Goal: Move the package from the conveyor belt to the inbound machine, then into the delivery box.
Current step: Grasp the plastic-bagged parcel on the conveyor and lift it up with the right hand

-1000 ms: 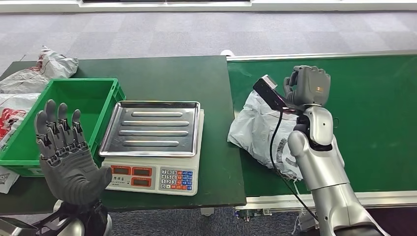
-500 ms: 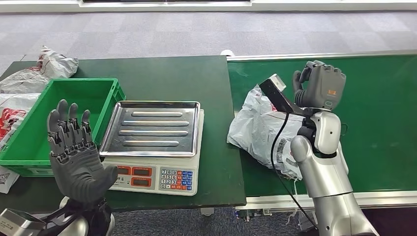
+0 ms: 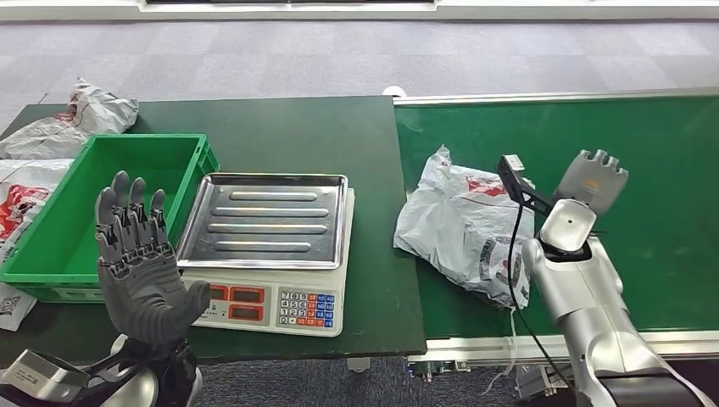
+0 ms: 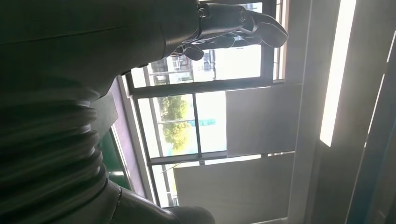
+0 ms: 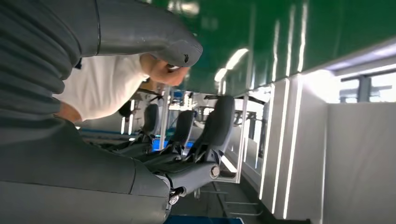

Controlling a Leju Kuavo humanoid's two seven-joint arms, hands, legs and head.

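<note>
The package [image 3: 462, 225], a crumpled white-grey poly bag with red print, lies at the left end of the green conveyor belt [image 3: 661, 212]. My right hand [image 3: 593, 178] hovers over the belt just right of the package, apart from it. Its fingers [image 5: 196, 158] are stretched out and hold nothing. My left hand [image 3: 140, 254] is raised in front of the table, palm showing and fingers spread, with nothing in it. The inbound machine is a scale with a steel tray [image 3: 263, 220], bare, in the middle of the table. The green delivery box [image 3: 148, 140] stands left of the scale.
Other white parcel bags lie at the table's left edge [image 3: 76, 119] and beside the box [image 3: 17, 203]. The scale's keypad [image 3: 305, 309] faces me. A black cable [image 3: 513, 254] runs along my right forearm. A person in white [image 5: 107, 86] shows in the right wrist view.
My right hand has moved right and nearer to me, off the package's top, and its curled fingers have straightened. My left hand has drifted a little to the right.
</note>
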